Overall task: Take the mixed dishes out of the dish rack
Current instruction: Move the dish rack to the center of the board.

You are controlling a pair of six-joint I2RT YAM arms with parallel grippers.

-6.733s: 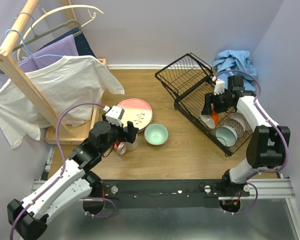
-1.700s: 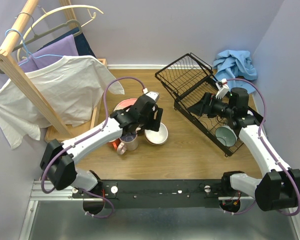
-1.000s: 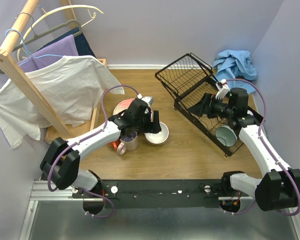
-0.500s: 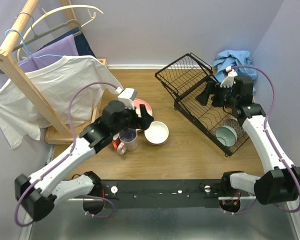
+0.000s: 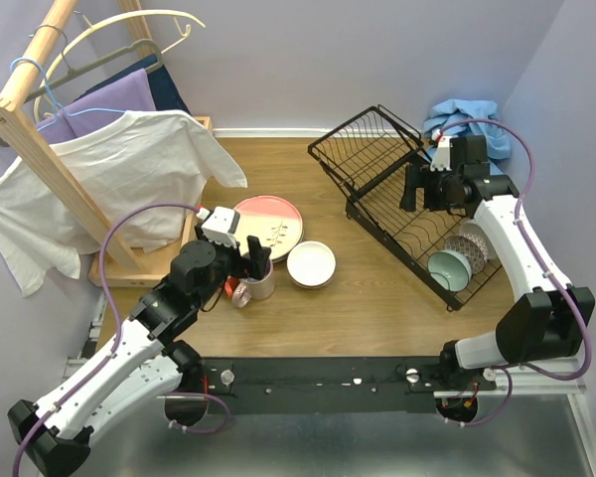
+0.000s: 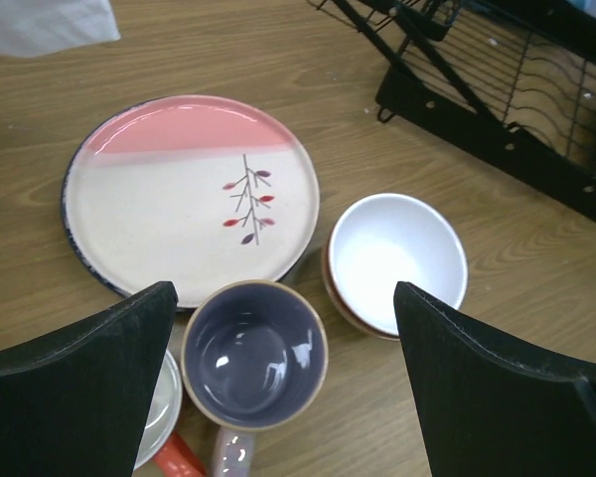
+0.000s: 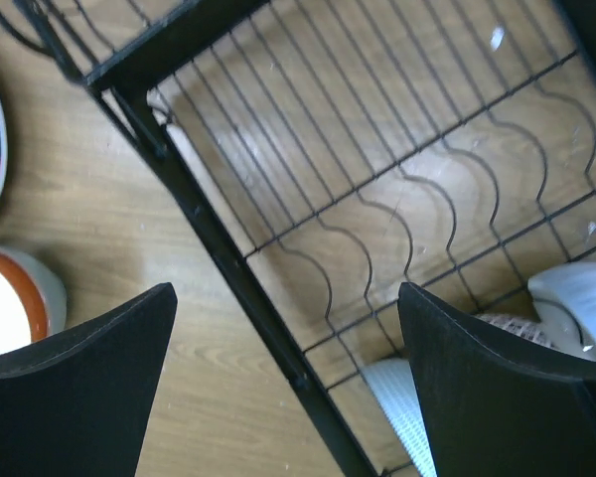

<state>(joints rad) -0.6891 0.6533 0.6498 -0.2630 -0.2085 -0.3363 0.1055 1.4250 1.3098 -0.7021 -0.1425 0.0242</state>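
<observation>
Black wire dish rack (image 5: pixel 397 214) along the right side of the counter (image 5: pixel 377 318), raised basket end toward the far edge, flat slotted end toward the near right corner. Left in it, at the near end: a pale-green bowl (image 5: pixel 447 268) and, just beside it toward the right edge, a patterned bowl (image 5: pixel 474 241) and another pale bowl; other slots bare. Already out, grouped mid-counter to the left of the rack: a pink-and-cream plate (image 5: pixel 269 225) with a leaf sprig, a white bowl (image 5: pixel 311 263) nested on another dish with only a reddish rim visible, a mug (image 5: pixel 257 281) with a purple inside, and an orange mug (image 6: pixel 171 455) just beside it, largely hidden. Right end effector (image 5: pixel 415 189) over the bare slots at the rack's middle, jaws spread wide, nothing between them. Left end effector (image 5: pixel 252 258) above the mug with the purple inside, likewise wide apart and empty. By the look of it, between picks, unloading well along with three bowls to go. Next, probably: shift the right end effector toward the rack's near end, lower one finger inside the pale-green bowl's rim, pinch the wall, lift clear of the wires, set down on bare counter near the others. Care needed against snagging a wire or knocking the patterned bowl.
</observation>
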